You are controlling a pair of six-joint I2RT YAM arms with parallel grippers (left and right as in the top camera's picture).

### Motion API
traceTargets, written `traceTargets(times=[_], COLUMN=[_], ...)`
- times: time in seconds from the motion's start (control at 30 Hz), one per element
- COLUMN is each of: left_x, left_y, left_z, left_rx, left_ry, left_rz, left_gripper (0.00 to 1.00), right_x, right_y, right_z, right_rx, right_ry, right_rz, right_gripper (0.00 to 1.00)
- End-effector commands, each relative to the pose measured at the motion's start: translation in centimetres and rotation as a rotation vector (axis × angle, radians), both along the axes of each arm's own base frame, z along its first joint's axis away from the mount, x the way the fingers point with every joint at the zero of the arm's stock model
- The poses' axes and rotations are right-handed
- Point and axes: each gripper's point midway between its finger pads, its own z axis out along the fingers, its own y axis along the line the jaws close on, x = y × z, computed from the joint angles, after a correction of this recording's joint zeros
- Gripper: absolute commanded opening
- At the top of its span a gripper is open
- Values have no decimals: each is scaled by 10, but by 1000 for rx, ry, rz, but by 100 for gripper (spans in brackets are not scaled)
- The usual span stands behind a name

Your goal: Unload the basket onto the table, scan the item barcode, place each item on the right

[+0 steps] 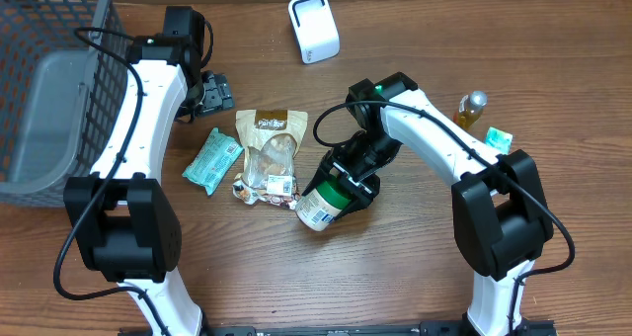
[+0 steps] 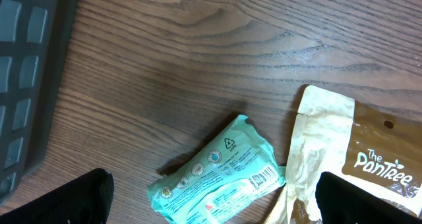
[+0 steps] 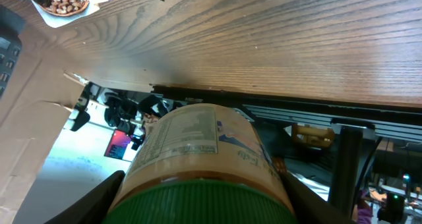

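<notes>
- The jar (image 1: pixel 321 206) with the green lid (image 1: pixel 339 188) is shown just right of the table's centre in the overhead view. It is tilted, with its base toward 7 o'clock.
- The right gripper (image 1: pixel 351 178) is clamped around the jar at the lid end. Whether the base touches the table (image 1: pixel 415 277) cannot be told.
- The left gripper (image 1: pixel 209 91) is spread wide and empty at 10 o'clock, above the teal packet (image 1: pixel 212 160).
- The white device (image 1: pixel 313 27), at 12 o'clock from the jar, is judged to be the scanner.
- In the right wrist view only a printed text panel is seen on the label (image 3: pixel 191 135), and no barcode is made out.
- The jar is best raised first so that the Pantree pouch (image 1: pixel 271 143) at 9 o'clock is not dragged.
- The jar should then be rolled slowly until the code faces the device, and held steady there.
- A firm grip is advised, as a smooth round wall may slip.
</notes>
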Motion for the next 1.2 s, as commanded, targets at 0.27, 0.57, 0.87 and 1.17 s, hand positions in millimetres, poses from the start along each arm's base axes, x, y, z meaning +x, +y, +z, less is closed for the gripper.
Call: traceTargets(times=[0.27, 0.57, 0.87, 1.17], left_x=[5, 5, 5, 5], left_y=[2, 2, 2, 2], left_z=[3, 3, 3, 3], left_rx=[16, 16, 16, 16], left_ry=[-10, -10, -10, -10], left_rz=[-13, -13, -13, -13], left_gripper=[99, 100, 100, 100], right_x=[5, 5, 5, 4], right_y=[7, 7, 9, 9], right_z=[9, 10, 12, 13], right_rx=[45, 45, 60, 64], right_ry=[5, 5, 13, 19], right_rz=[-16, -16, -22, -24], right_gripper=[28, 27, 21, 21])
